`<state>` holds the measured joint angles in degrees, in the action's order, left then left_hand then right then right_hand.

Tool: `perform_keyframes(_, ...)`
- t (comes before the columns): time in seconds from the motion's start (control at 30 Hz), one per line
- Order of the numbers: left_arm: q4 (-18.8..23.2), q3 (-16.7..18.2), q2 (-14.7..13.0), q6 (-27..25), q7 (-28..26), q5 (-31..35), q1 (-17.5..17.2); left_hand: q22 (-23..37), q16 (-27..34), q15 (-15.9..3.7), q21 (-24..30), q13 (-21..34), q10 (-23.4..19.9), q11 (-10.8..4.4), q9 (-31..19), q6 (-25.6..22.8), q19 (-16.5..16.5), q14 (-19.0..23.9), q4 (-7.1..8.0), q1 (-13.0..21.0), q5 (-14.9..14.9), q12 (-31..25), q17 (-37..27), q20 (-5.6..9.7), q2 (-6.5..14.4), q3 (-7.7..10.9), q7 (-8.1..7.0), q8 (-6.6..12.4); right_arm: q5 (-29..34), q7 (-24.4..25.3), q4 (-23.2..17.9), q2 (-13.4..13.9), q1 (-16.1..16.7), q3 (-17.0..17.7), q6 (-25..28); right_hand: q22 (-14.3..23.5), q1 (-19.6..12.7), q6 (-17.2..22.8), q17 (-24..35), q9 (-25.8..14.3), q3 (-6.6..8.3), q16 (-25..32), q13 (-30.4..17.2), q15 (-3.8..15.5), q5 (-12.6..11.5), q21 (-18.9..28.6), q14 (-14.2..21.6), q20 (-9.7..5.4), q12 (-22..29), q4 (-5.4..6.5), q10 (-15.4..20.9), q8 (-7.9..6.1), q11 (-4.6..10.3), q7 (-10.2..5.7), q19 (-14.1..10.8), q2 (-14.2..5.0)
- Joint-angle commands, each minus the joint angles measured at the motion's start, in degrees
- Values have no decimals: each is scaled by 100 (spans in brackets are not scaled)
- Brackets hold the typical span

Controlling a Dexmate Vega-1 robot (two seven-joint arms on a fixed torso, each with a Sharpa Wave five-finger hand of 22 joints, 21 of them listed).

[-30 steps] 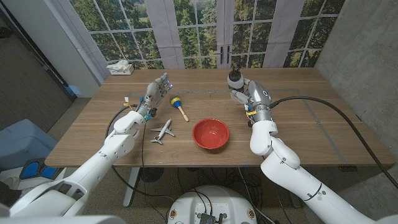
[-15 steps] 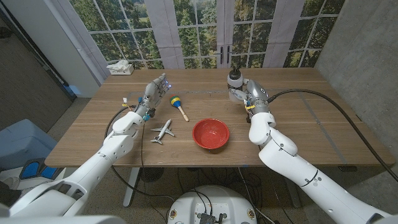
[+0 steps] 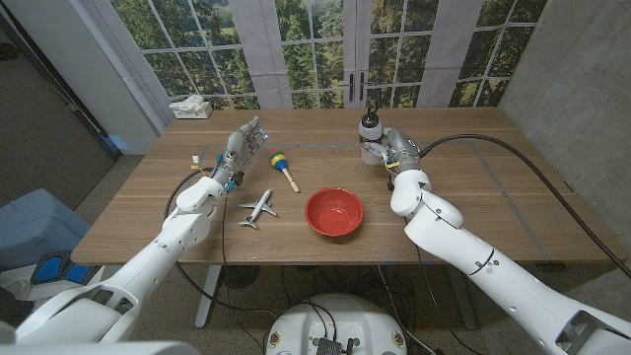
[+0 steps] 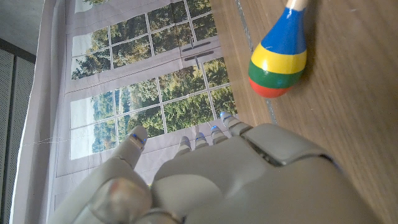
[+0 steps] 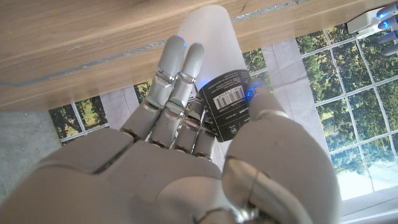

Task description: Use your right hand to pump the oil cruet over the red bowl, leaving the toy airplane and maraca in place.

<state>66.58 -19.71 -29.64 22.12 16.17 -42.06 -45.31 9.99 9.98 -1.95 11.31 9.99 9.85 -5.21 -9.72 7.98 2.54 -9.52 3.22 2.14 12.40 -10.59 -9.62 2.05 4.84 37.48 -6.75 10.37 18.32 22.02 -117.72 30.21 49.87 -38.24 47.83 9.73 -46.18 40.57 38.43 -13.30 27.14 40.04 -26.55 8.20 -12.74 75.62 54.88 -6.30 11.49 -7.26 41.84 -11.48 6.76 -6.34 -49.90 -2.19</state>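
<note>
At the far side of the worktop (image 3: 473,187) our right hand (image 3: 391,148) wraps its fingers (image 5: 177,68) around the oil cruet (image 3: 371,132), beyond the red bowl (image 3: 334,212). Our left hand (image 3: 244,145) hangs released, fingers apart, near the maraca (image 3: 283,169) and toy airplane (image 3: 258,208).

oil cruet (image 3: 371,129): 1 | red bowl (image 3: 334,212): 1 | toy airplane (image 3: 258,208): 1 | maraca (image 3: 284,169): 1 | tissue box (image 3: 190,107): 1

Layout on the surface (image 3: 473,212), head view

Bowl (image 3: 334,212) near front centre. Toy airplane (image 3: 258,208) just left of it; maraca (image 3: 284,170) behind the airplane. Oil cruet (image 3: 371,133) behind and right of the bowl, right robot hand (image 3: 388,150) against it. Left robot hand (image 3: 240,148) left of the maraca. Tissue box (image 3: 191,107) at far left corner.
</note>
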Motion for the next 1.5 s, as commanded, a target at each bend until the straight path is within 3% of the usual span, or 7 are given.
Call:
perform_keyframes(0.03, -9, 27, -21, -48, -34, -10, -17, 25, 10, -283, 10, 13, 368, -14, -15, 31, 5, -467, -31, -6, 5, 1, -11, -43, 327, 11, -27, 27, -471, 174, 400, -56, -289, -144, 87, 32, 6, -47, 7, 2, 226, -25, -3, 403, -27, -5, 61, -576, 43, 189, -30, -30, 16, -2, -58, -26)
perform_keyframes(0.67, 340, 42, -139, -167, -236, 28, -205, 25, 11, -271, 10, 13, 373, -10, -15, 24, 4, -469, -23, -10, 7, 1, -13, -45, 350, 18, -26, 30, -1032, 597, 931, -137, -342, -133, -224, 14, 93, -143, -36, 12, 221, -193, 36, 393, -24, -88, 34, -566, 27, 207, -135, -16, 7, 14, -27, 54)
perform_keyframes(1.5, 513, -6, -166, -235, -309, 76, -230, 25, 12, -258, 12, 13, 372, -4, -15, 22, 0, -469, -20, -14, 8, -3, -14, -44, 355, 21, -40, 30, -1254, 1082, 1404, -218, -330, -115, -500, 7, 213, -124, -70, 24, 222, -354, 84, 380, -25, -175, 69, -551, 48, 257, -169, -53, -15, 11, -55, 98)
